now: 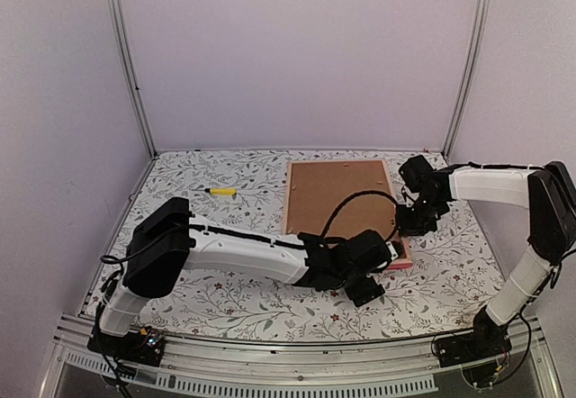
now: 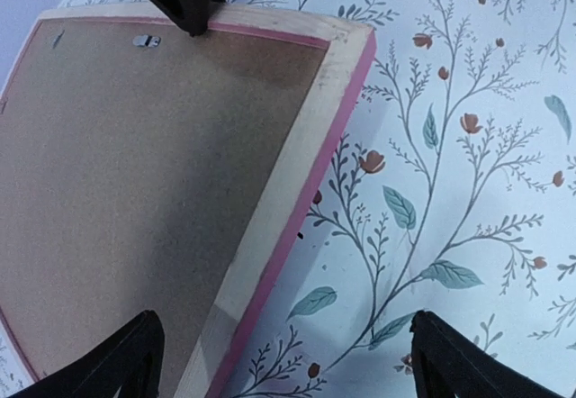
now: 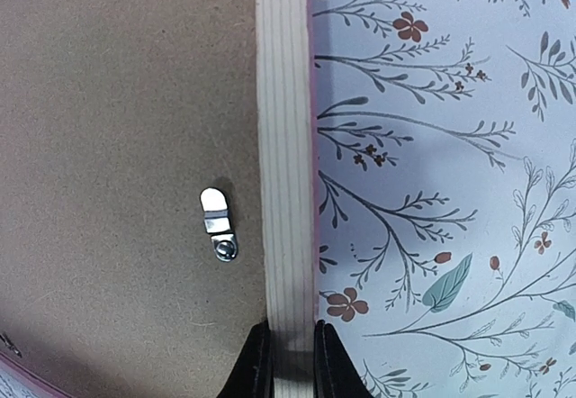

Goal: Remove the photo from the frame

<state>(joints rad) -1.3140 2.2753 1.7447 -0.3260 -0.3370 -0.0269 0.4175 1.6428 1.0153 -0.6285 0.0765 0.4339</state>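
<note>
The frame [image 1: 338,161] lay face down on the floral desk [image 1: 225,299], right of centre, with its brown backing board [image 1: 337,195] turned up and the pink edge showing along its near right side. The photo did not show in any view. The right hand [image 3: 286,362] was clamped on the frame's pale wooden right rail, one finger on each side, just beside a small metal turn clip [image 3: 219,224] on the board. The left hand [image 2: 288,366] hovered over the frame's near right corner, its fingers [image 2: 126,362] wide apart and holding nothing. A yellow marker [image 1: 220,191] lay well apart, left of the frame.
</note>
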